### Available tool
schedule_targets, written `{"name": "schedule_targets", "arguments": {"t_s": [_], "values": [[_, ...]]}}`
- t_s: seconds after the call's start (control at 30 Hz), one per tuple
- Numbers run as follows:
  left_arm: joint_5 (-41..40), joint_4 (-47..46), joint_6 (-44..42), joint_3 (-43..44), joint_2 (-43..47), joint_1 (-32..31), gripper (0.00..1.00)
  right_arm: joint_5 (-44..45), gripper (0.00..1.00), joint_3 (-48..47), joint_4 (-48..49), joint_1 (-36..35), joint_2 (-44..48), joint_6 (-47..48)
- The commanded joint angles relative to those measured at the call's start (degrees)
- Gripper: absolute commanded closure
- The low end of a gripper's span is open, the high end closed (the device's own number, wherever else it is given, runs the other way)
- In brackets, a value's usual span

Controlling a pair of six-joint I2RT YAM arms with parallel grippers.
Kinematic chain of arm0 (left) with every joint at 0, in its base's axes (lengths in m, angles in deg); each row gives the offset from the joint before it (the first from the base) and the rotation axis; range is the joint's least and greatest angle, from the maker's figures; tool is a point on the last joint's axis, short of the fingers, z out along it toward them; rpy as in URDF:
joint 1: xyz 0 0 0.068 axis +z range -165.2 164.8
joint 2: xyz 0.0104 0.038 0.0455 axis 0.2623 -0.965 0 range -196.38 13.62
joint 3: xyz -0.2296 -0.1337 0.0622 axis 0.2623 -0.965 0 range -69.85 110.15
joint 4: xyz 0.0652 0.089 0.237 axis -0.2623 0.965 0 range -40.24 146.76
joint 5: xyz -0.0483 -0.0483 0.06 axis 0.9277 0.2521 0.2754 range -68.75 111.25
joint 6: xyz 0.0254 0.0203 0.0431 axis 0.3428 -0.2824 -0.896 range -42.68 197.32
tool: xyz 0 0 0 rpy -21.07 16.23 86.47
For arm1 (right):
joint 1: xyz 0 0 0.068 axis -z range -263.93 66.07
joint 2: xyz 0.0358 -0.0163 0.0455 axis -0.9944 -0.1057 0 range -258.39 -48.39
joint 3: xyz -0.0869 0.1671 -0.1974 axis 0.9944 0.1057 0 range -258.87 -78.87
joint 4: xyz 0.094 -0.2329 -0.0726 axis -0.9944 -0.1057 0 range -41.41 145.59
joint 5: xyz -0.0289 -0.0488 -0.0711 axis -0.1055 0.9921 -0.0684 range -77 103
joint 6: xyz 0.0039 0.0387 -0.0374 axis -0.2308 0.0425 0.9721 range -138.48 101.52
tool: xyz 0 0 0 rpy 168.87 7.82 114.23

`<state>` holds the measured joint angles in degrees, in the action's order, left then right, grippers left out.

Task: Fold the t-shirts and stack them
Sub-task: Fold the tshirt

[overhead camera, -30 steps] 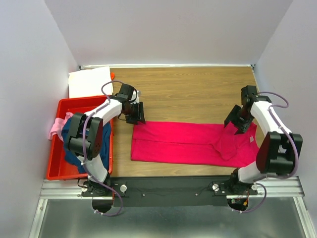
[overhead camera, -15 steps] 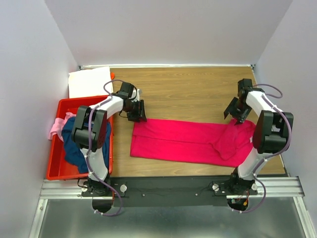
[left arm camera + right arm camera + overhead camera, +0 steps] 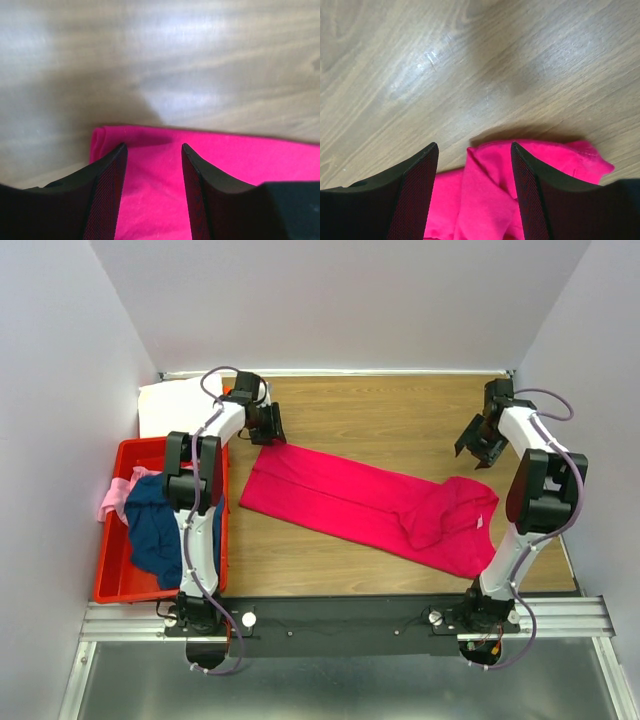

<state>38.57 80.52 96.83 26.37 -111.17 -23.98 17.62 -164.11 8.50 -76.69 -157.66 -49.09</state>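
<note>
The magenta-pink t-shirt [image 3: 360, 500] lies in a long folded strip, slanting from back left to front right, with a bunched sleeve at its right end. My left gripper [image 3: 270, 430] is open just above the strip's back-left corner. In the left wrist view the cloth [image 3: 240, 165] lies flat between and below the open gripper [image 3: 153, 147]. My right gripper [image 3: 475, 450] is open beyond the right end, above the table. In the right wrist view it [image 3: 475, 145] hovers over the bunched cloth [image 3: 485, 190]. The navy shirt [image 3: 155, 530] and pale pink shirt [image 3: 112, 495] lie in the bin. The white shirt [image 3: 178, 405] lies at the back left.
The red plastic bin [image 3: 105, 560] stands at the left edge of the wooden table [image 3: 400, 415]. Grey walls close in the back and both sides. A black rail with the arm bases runs along the near edge.
The shirt's left end has swung toward the back left along with my left gripper, so the strip now lies slanted. My right gripper has moved back, away from the shirt's right end.
</note>
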Motion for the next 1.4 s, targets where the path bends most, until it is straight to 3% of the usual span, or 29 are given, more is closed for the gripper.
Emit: {"name": "schedule_targets", "arguments": {"t_s": [0.0, 0.17, 0.4, 0.63, 1.0, 1.37], "values": [[-3.2, 2.9, -1.2, 4.7, -1.9, 0.2, 0.44, -0.2, 0.34, -0.3, -1.0, 0.4, -1.0, 0.6], [-3.7, 4.4, -1.2, 7.2, -0.2, 0.1, 0.44, 2.2, 0.34, 3.7, -2.1, 1.1, 3.0, 2.1], [-2.0, 3.7, 1.1, 4.6, 3.1, -1.0, 0.44, 4.4, 0.33, 10.1, -2.8, 7.7, 9.2, 5.2], [-1.0, 2.5, 1.7, 1.0, 2.3, -2.9, 0.44, 1.5, 0.36, 10.4, -2.5, 12.4, 7.2, 8.3], [-0.5, 1.2, 2.1, -2.4, 2.5, -3.0, 0.43, -1.1, 0.46, 13.1, -2.4, 13.6, 8.5, 11.1], [-0.4, 1.2, 1.3, -2.5, 1.7, -3.0, 0.44, -1.3, 0.48, 16.2, -1.9, 13.7, 10.1, 12.3]]}}
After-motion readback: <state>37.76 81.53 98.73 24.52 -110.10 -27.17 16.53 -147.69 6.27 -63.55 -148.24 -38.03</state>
